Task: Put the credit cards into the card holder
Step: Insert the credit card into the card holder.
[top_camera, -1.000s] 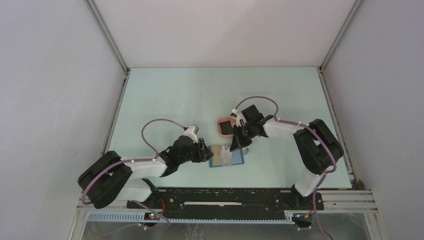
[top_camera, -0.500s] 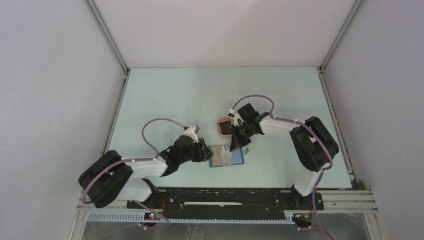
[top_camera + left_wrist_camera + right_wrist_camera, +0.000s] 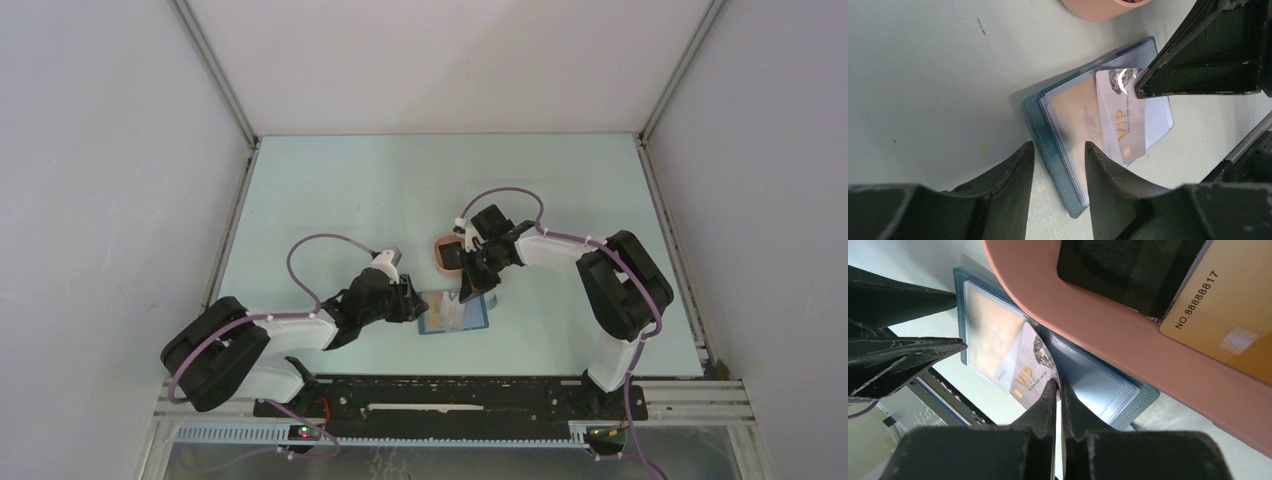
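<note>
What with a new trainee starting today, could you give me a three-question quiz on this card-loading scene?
1. True or false: the right gripper pinches the VIP card over the open blue wallet.
2. Where does the black card lie? A: in the pink tray. B: inside the blue wallet. C: on the bare table.
3. Fill in: the left gripper, at the wallet's edge, is ____ (open or shut).

Key: 1 true; 2 A; 3 open.

The blue card holder (image 3: 1034, 122) lies open and flat just beside the pink tray (image 3: 1128, 335). A silver VIP card (image 3: 1120, 125) sits bowed, seemingly part-way in its clear sleeve. A black card (image 3: 1128, 265) and a gold card (image 3: 1228, 315) lie inside the tray.
</note>
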`<state>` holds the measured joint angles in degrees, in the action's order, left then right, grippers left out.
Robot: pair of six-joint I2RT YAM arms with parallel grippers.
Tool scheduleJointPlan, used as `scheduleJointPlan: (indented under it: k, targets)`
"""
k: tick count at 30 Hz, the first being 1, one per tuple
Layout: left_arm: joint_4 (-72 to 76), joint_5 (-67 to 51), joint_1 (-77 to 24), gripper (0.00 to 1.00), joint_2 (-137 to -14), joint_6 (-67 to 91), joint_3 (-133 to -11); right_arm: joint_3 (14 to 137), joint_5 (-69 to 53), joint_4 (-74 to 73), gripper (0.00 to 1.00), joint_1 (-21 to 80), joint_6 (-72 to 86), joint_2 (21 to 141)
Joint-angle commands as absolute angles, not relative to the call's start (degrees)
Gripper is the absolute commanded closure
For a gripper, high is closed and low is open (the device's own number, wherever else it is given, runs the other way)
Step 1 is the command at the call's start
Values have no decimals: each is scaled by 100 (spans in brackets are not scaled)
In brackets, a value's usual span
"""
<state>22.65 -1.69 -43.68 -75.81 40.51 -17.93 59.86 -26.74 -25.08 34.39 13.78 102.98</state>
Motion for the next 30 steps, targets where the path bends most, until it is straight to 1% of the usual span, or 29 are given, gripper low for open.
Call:
scheduleJointPlan:
  k: [1,8,12,30]
  targets:
    - [2061,-97,-4412,53,-7699,3876,-2039,6091,-1930,-2785,94,3520,1001,10451]
    - [2065,-79,-4417,54,-7707,3861,-2030,6195,-1841,-2918,86,3520,865,10503]
    - [2061,-79,-4418,54,-7708,3850,-2036,6219,-1830,-2950,86,3516,830,10522]
    - [2078,-130,-4435,55,-7730,3815,-2086,6425,-2008,-3243,93,3711,537,10635]
